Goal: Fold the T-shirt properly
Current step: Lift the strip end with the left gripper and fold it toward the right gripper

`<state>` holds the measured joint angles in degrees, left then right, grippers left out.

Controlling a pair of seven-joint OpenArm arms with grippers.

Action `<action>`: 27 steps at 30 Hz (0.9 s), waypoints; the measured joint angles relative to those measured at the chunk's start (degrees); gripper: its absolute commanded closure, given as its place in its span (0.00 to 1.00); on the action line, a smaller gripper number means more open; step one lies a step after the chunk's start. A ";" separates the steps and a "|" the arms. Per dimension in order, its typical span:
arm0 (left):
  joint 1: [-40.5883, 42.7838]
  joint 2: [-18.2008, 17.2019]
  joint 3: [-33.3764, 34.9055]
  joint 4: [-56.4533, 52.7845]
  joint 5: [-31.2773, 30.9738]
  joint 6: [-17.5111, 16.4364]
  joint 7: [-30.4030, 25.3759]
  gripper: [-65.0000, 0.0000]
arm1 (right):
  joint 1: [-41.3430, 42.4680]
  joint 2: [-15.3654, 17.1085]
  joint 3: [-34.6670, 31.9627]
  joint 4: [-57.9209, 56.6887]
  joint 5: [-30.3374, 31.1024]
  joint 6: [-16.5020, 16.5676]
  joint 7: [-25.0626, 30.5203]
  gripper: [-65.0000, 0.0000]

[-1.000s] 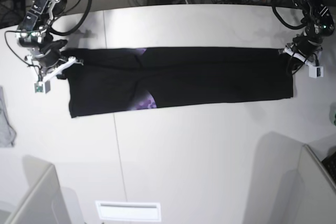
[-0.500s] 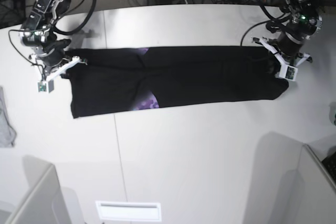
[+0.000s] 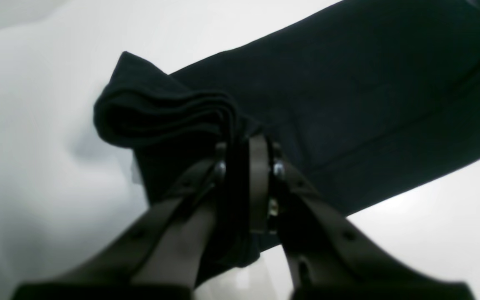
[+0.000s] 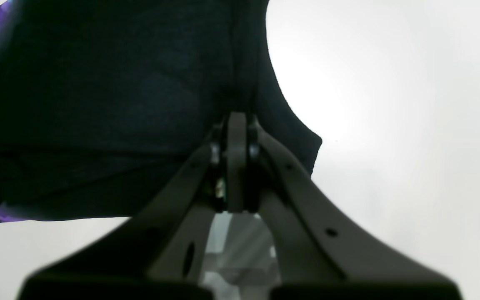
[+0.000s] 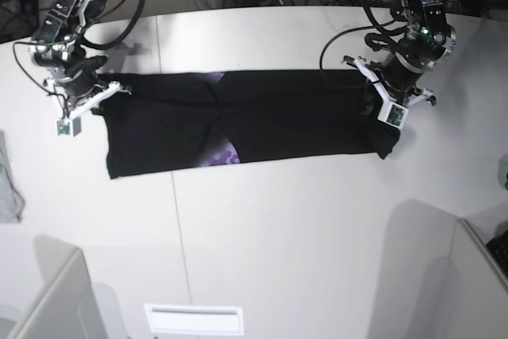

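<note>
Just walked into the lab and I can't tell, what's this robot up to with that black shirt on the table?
A two-armed robot is folding a black T-shirt, already doubled into a long band across the white table. The left gripper has its jaws shut on the band's end, bunched and lifted off the table. The right gripper pinches the opposite end, jaws shut. A bit of purple print shows at the band's near edge. A small grey cloth lies apart, untouched.

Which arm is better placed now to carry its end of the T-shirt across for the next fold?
Left: its end effector pinches the T-shirt end, bunched and lifted. The right end effector only holds its end.
</note>
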<state>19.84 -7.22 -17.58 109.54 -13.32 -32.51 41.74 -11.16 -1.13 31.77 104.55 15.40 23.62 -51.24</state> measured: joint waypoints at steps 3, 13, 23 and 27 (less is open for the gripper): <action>0.02 0.24 2.82 0.00 -0.20 0.15 0.02 1.00 | 0.02 -0.02 0.00 0.00 0.00 0.00 0.00 1.00; -0.74 0.11 11.87 0.00 -0.33 4.72 0.07 1.00 | 0.04 0.00 0.00 0.00 -0.02 0.00 0.00 1.00; -4.02 0.07 20.65 -0.26 -0.44 8.37 0.13 1.00 | 0.00 -0.02 0.00 0.00 0.00 0.00 -0.02 1.00; -4.66 0.24 22.21 -0.50 -0.42 8.39 0.46 1.00 | 0.13 0.00 0.00 -0.02 0.00 0.00 0.00 1.00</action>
<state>15.18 -6.98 4.62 109.03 -13.74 -24.12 42.19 -11.03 -1.13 31.77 104.53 15.40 23.62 -51.24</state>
